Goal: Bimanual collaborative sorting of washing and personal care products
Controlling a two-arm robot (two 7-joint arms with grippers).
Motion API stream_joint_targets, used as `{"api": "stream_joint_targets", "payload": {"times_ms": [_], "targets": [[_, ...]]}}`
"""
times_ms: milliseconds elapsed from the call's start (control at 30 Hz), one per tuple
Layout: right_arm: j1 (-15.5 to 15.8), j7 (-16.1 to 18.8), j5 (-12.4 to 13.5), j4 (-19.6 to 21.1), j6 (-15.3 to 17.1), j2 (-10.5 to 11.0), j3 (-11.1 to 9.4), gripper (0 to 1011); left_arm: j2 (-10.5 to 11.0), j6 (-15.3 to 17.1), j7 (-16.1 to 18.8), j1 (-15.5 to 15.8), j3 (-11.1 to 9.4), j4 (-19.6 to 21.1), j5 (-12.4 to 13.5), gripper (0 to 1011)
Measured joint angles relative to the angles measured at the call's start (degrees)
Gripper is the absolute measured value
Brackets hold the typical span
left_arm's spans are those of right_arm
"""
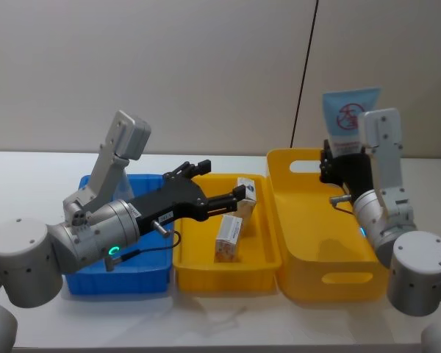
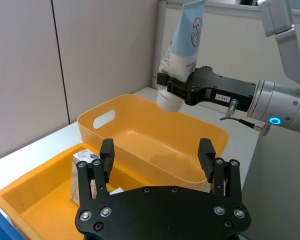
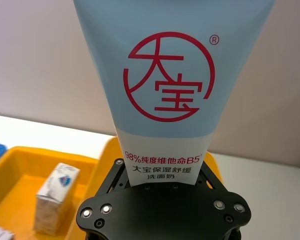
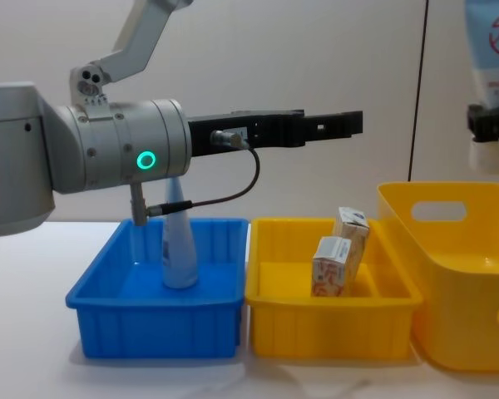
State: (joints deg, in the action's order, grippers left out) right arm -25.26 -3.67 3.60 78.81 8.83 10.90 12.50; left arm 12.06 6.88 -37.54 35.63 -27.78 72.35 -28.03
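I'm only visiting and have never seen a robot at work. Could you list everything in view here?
held tube: 1, pale blue-white with a red round mark, gripped above the large yellow bin
standing tube: 1, pale blue-white, cap down in the blue bin
cartons: 2, white-orange, in the yellow tray
blue bin: 1, blue, robot's left
yellow tray: 1, yellow, middle
large yellow bin: 1, yellow, robot's right
table: 1, white, under the bins
left gripper: black, open, above the yellow tray
right gripper: black, shut on the held tube
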Motion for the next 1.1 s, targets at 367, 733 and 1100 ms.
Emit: {"api": "stream_joint_targets", "payload": {"times_ms": [367, 733, 1100], "targets": [[1.1, -5.0, 1.6, 0.1, 6.4, -3.8, -3.9, 249, 0.0, 0.0, 0.0, 0.0, 0.0, 0.0, 0.0, 1001], [2.0, -7.6, 2.9, 0.1, 9.3, -6.8, -5.9, 249, 0.0, 0.0, 0.0, 0.0, 0.0, 0.0, 0.0, 1001], [1.6, -9.2, 2.6, -1.7, 8.7, -8.9, -6.4, 249, 0.0, 0.0, 0.0, 0.0, 0.0, 0.0, 0.0, 1001]]}}
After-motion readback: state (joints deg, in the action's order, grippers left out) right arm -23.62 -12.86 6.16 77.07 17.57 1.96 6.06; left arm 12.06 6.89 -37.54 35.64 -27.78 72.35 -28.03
